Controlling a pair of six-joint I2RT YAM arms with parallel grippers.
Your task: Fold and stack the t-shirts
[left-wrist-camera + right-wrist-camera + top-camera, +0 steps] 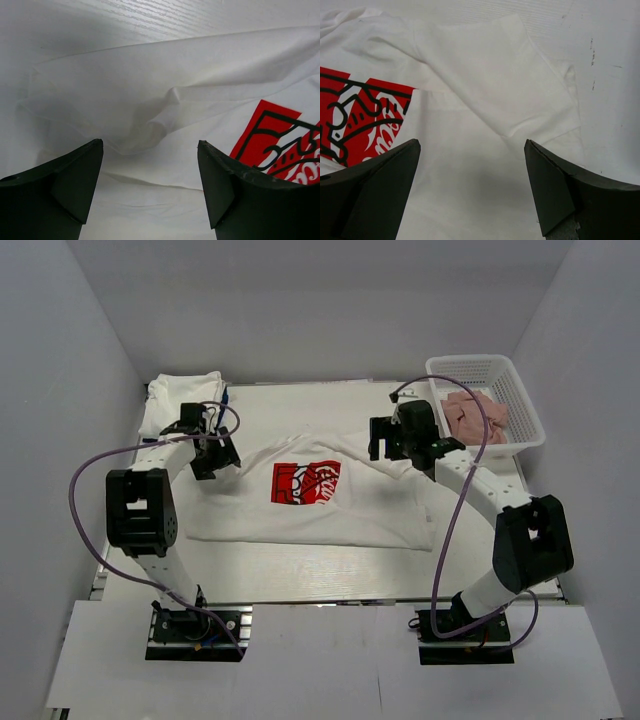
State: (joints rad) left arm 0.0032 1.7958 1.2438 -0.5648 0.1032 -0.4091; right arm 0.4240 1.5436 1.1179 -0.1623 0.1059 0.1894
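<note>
A white t-shirt [330, 515] with a red square chest print [305, 482] lies spread across the table's middle. My left gripper [215, 455] hovers open over its left sleeve [150, 120]; the print's edge [280, 145] shows at right. My right gripper [385, 440] hovers open over the right sleeve [520, 85], with the print [360, 120] to its left. Both grippers are empty. A folded white bundle [180, 398] lies at the back left corner.
A white plastic basket [520, 400] holding pink cloth [475, 415] stands at the back right. Grey walls enclose the table on the left, back and right. Purple cables loop from both arms.
</note>
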